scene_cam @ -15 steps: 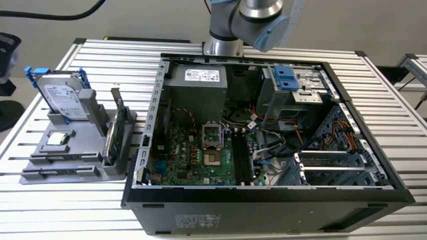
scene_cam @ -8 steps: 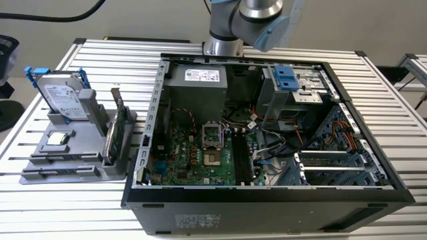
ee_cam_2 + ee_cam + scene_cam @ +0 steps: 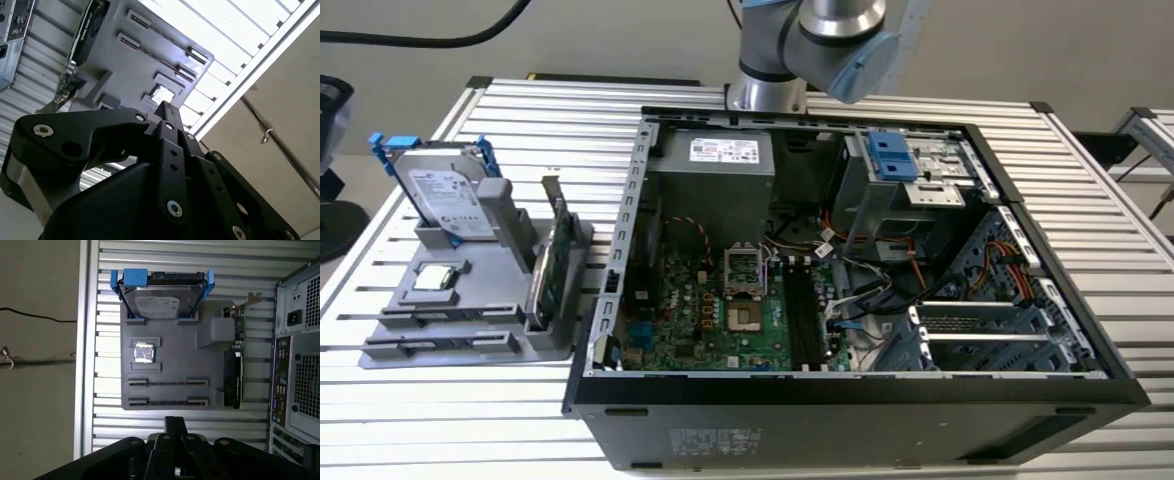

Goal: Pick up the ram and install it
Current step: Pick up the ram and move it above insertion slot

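On the exterior view's left, the slatted desk [image 3: 467, 425] carried a grey parts holder [image 3: 400, 352]. The holder kept the silver hard drive [image 3: 447, 195] with blue rails upright at its far end. A processor chip [image 3: 438, 277] lay flat in a recess, and the green card [image 3: 558, 265] stood on edge in a slot on the side nearest the computer. This arrangement probably left each part's upper edge free for a grasp from above. Two long slots [image 3: 167, 383] at the holder's near end each appeared as a thin dark line in the first wrist view, and whether a stick sat in either could not be determined. Toward the exterior view's right, the computer case [image 3: 854, 415] lay on its side with the panel off. The motherboard [image 3: 680, 320] therefore faced upward, presumably so that parts could be pressed straight down into it. The ram could not be singled out with certainty. The likeliest location was the two long slots at the holder's near end, but this remained a judgement. The arm [image 3: 834, 35] stood at the far edge of the case. In both wrist views the fingers [image 3: 174, 424] [image 3: 167, 114] were pressed together at the tips. Nothing was seen between them, and they were well apart from the holder.
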`<action>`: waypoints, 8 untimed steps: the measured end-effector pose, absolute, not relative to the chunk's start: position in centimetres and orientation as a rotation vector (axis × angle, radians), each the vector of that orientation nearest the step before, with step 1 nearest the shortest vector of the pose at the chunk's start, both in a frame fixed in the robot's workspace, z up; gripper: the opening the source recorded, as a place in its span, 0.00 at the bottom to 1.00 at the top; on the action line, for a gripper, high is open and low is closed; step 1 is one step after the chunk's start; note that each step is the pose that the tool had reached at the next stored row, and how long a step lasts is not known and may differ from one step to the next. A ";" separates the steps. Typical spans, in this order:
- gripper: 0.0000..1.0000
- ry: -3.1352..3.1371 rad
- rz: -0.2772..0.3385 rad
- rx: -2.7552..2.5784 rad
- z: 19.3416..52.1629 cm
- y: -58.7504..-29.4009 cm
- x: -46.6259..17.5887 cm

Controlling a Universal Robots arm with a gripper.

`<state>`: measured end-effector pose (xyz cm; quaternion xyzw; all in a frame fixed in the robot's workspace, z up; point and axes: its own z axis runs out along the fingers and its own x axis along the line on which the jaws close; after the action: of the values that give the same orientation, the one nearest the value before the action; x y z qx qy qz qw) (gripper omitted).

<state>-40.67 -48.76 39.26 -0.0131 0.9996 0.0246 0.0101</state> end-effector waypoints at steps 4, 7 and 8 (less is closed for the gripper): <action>0.00 3.120 0.077 -0.046 39.3 -49.1 -40.7; 0.00 3.120 0.077 -0.049 39.3 -49.3 -40.7; 0.00 3.120 0.077 -0.050 39.3 -49.3 -40.7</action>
<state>-40.67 -49.33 39.26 -0.0161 0.9995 0.0246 0.0100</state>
